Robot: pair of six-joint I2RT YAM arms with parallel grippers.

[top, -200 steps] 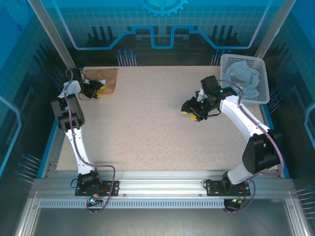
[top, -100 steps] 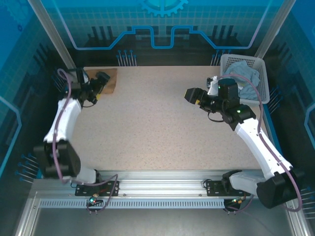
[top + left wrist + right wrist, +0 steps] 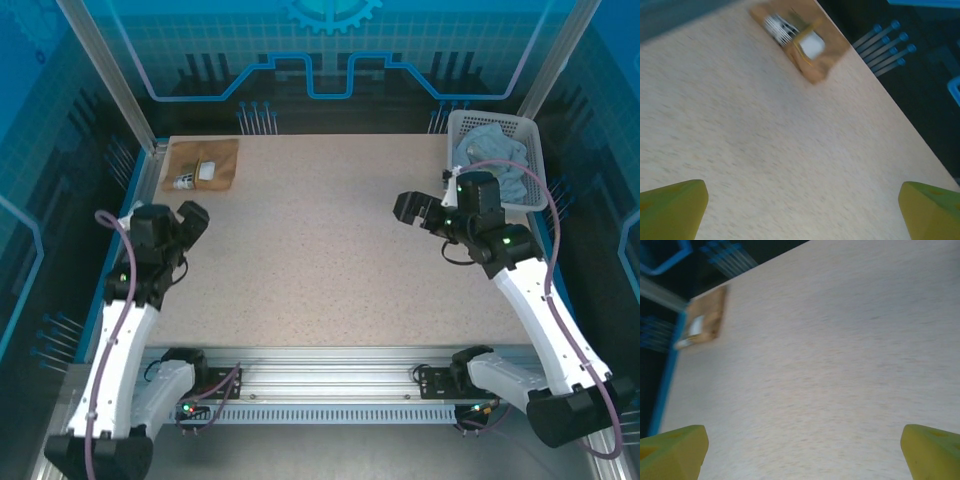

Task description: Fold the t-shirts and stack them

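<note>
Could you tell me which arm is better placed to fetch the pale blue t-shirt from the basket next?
Right, likely. The right gripper, open, hovers near the white basket holding the pale blue t-shirt; the left gripper, also open, is across the table at its left edge, nearer the flat brown paper packet.

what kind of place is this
Probably a robot lab work cell, not a home: the left arm and right arm are bolted to an aluminium rail, and blue printed wall panels enclose a speckled table.
</note>
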